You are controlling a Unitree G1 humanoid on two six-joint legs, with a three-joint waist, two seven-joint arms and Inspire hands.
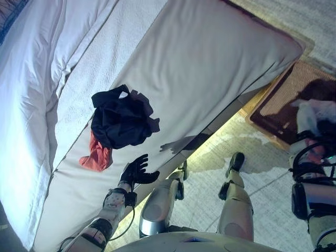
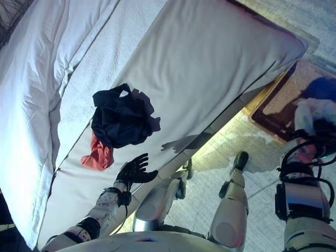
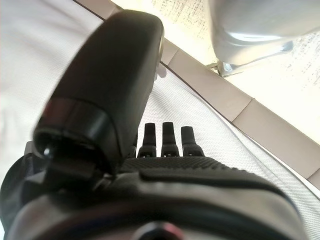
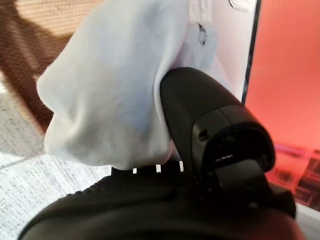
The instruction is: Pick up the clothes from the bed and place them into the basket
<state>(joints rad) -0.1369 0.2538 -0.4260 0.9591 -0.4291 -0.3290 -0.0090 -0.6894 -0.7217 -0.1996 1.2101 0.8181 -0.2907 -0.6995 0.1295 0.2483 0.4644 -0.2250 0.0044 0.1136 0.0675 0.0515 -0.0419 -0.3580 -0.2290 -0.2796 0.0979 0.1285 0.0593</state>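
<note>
At the centre left of the head views, a crumpled black garment [image 1: 122, 119] lies on the pale grey bed cover [image 1: 210, 63], overlapping a red cloth [image 1: 97, 155] just below it. The left hand [image 1: 136, 170] hovers near them with fingers spread, holding nothing. At the right edge, the right hand [image 4: 200, 130] clasps a bunched white garment [image 4: 115, 95] over the brown woven basket [image 1: 294, 100].

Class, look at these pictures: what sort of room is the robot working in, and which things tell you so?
Most likely a bedroom. A large bed with a white duvet fills the view, crumpled clothes lie on it, and a woven basket stands on the carpet beside it.
</note>
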